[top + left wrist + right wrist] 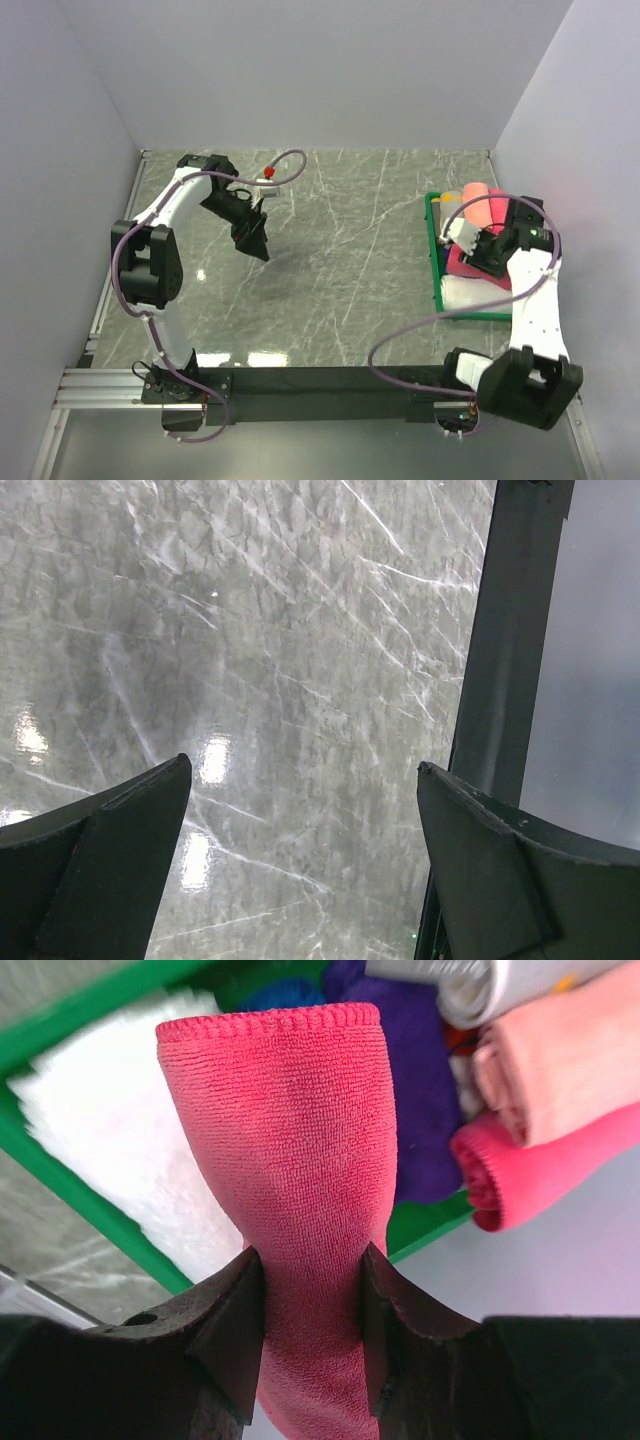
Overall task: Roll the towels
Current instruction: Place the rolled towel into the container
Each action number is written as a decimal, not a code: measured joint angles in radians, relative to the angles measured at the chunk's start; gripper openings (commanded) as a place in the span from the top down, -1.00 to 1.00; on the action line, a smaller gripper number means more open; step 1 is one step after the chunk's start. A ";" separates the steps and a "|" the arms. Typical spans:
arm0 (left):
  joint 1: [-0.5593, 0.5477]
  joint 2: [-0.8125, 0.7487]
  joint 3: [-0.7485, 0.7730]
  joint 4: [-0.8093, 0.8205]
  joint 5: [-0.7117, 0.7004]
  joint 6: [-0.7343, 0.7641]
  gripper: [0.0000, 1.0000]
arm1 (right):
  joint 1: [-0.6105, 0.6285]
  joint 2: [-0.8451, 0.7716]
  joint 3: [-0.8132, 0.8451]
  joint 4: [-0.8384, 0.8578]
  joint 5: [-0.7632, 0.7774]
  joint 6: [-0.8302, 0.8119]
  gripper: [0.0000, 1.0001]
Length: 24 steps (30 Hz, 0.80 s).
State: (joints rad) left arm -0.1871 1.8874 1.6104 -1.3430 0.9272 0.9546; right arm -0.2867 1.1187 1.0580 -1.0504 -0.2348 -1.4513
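A grey marble-patterned worktop [350,260] with pale veins and bright glints of light fills the middle, enclosed by plain white walls [300,70] on three sides. A green plastic tray [437,262] with a low rim sits at the worktop's right side, close to the right wall. A smooth silvery-grey object [480,985], its kind unclear, lies in the tray's far part. A ribbed aluminium rail [100,385] runs along the near left edge, meeting a black bar [330,385].

Red towel [300,1160] cropped below; tray [436,258] partly hidden.
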 measured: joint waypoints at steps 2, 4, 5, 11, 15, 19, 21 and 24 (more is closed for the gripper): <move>0.000 0.000 0.000 0.000 0.000 0.000 -0.99 | -0.055 0.045 0.000 0.000 -0.015 -0.051 1.00; 0.000 0.000 0.000 0.000 0.000 0.000 -0.99 | -0.103 0.098 -0.001 0.010 -0.027 -0.105 1.00; 0.000 0.000 0.000 0.000 0.000 -0.001 -0.99 | -0.115 0.113 -0.003 0.018 -0.029 -0.124 1.00; 0.000 0.000 -0.003 0.000 0.000 -0.011 -0.99 | -0.137 0.182 -0.020 0.089 -0.033 -0.221 1.00; 0.000 0.000 -0.026 0.005 0.000 -0.019 -0.99 | -0.137 0.249 -0.016 0.124 -0.039 -0.246 1.00; 0.000 0.000 -0.058 0.011 0.000 -0.027 -0.99 | -0.137 0.317 0.011 0.132 -0.042 -0.258 1.00; 0.000 -0.001 -0.068 0.017 0.000 -0.034 -0.99 | -0.137 0.340 0.024 0.133 -0.043 -0.263 0.69; 0.000 -0.007 -0.079 0.030 -0.001 -0.046 -0.99 | -0.137 0.363 0.037 0.134 -0.044 -0.264 0.05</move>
State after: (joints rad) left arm -0.1867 1.8801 1.5318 -1.3132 0.9264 0.9085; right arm -0.4236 1.4815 1.0954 -0.9161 -0.2787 -1.7153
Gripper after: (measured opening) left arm 0.994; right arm 0.432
